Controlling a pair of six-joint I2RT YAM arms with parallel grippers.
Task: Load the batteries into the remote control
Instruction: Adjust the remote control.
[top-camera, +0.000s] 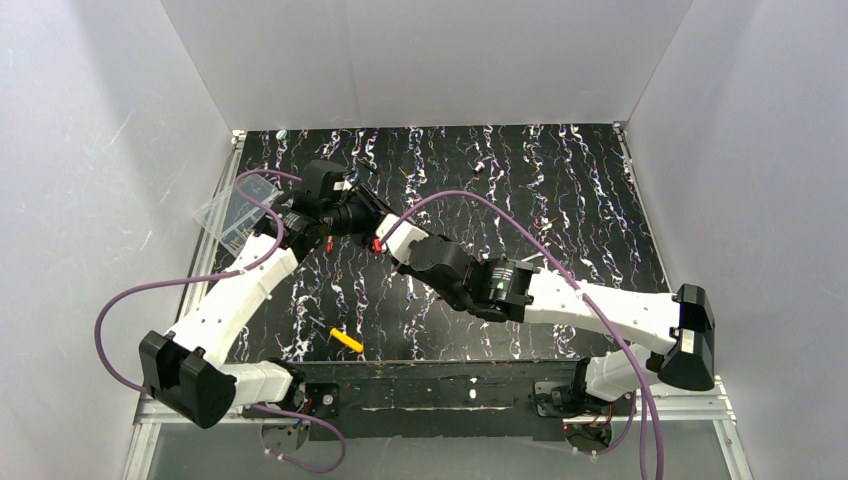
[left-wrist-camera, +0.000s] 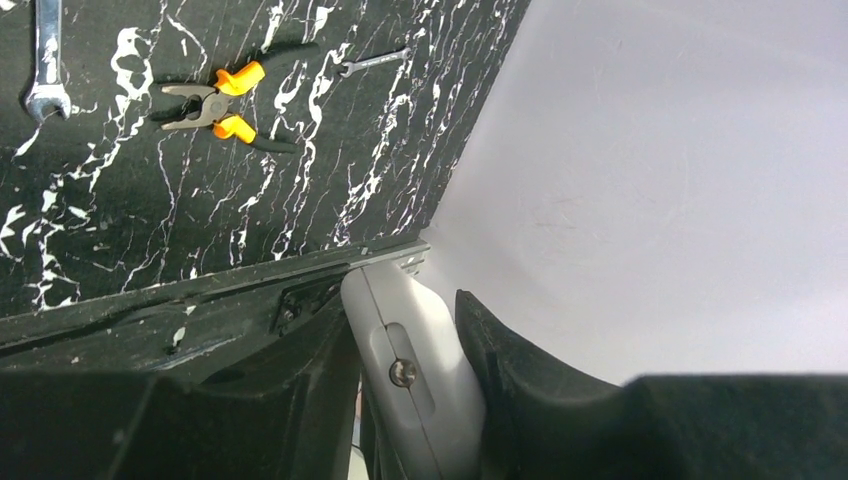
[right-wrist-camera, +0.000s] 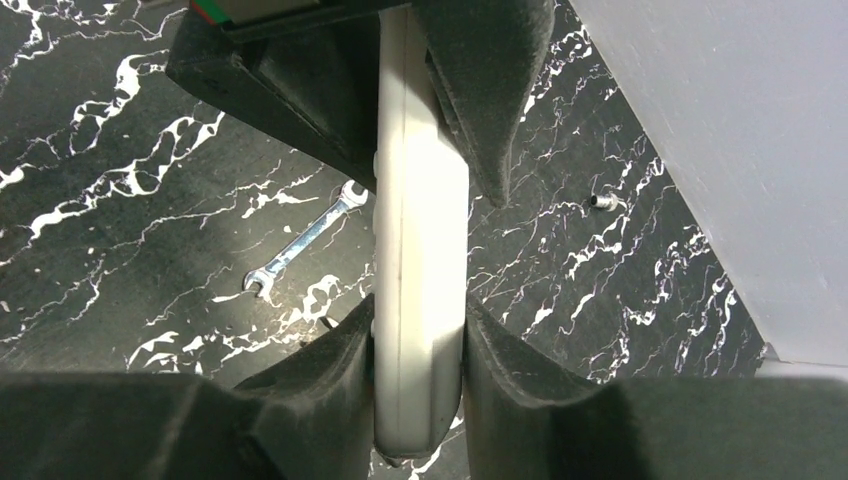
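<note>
Remote control, white oblong plastic: held clear of black marbled table, left of centre. Clamped by left gripper at its left end, right gripper at its right. Could twist or slip under uneven pull.

- We are holding left arm stretched forward from near-left base, wrist pointing inward toward table middle.
- We are holding right arm low, forearm pointing left from near-right base.
- Grippers are facing each other, nearly touching.
- Left gripper is clamping one end of remote control.
- Right gripper is pinching opposite end, pads pressing both faces, handset sitting edge-on between them.
</note>
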